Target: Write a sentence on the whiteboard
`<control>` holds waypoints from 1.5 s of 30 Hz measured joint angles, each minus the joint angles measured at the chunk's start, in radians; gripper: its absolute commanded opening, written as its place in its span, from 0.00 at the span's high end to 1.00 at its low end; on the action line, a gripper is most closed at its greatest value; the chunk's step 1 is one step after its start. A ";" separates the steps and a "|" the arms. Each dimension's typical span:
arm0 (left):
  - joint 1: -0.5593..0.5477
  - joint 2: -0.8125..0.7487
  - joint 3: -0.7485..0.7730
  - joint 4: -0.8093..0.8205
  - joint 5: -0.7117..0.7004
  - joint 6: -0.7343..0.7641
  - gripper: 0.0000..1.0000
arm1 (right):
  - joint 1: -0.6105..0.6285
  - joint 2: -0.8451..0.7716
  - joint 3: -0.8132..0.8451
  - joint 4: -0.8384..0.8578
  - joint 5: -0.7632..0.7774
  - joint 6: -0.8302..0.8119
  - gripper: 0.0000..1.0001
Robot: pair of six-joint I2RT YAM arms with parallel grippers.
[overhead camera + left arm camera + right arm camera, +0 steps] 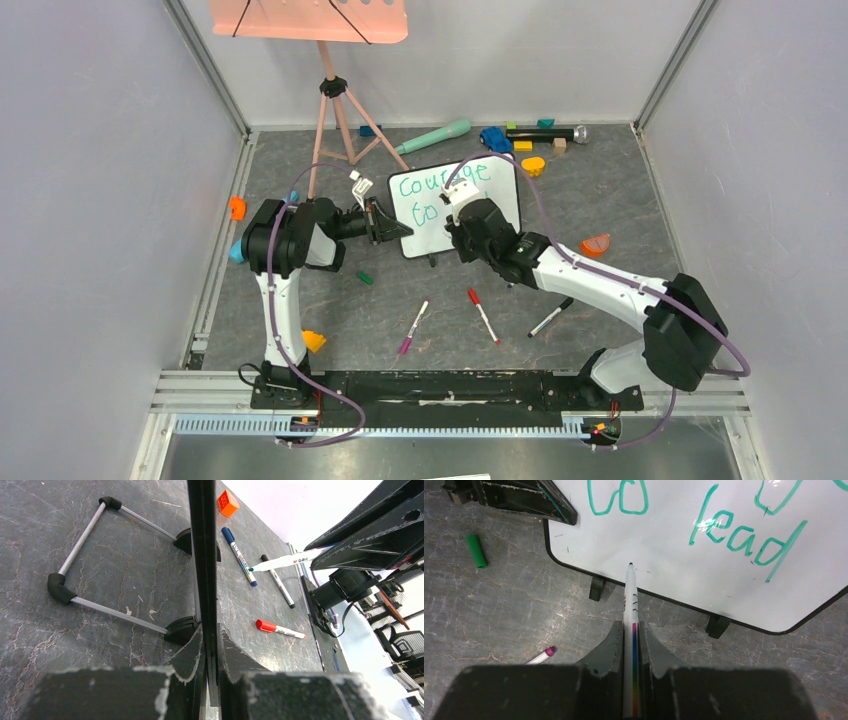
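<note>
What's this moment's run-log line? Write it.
left gripper: shut on whiteboard | right gripper: shut on marker | sentence: courage to lead

Seen from above, the right arm's black two-finger gripper covered part of the small glossy white dark-rimmed whiteboard, hiding the teal-green handwritten sentence beyond "to". The salmon-pink perforated tray was cropped by the picture's top edge.

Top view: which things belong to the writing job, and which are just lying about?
In use: whiteboard, sentence, green marker in right gripper, left gripper clamping the board's edge.
Lying about: red marker, pink marker, black marker, green cap, pink tray stand.
</note>
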 measured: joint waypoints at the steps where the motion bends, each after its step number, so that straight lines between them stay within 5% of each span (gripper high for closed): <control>1: 0.000 0.000 0.000 0.000 0.000 0.000 0.95 | 0.002 0.006 0.007 0.000 0.001 0.000 1.00; 16: 0.000 0.000 -0.001 0.000 -0.002 0.000 0.97 | 0.002 -0.081 -0.031 0.016 0.347 0.074 1.00; 27: 0.000 0.000 -0.003 0.000 -0.003 0.000 0.98 | 0.000 -0.033 -0.007 0.075 0.113 0.018 1.00; 45: 0.000 0.000 -0.003 0.001 -0.003 0.000 0.98 | 0.000 0.097 0.042 0.039 0.042 0.000 1.00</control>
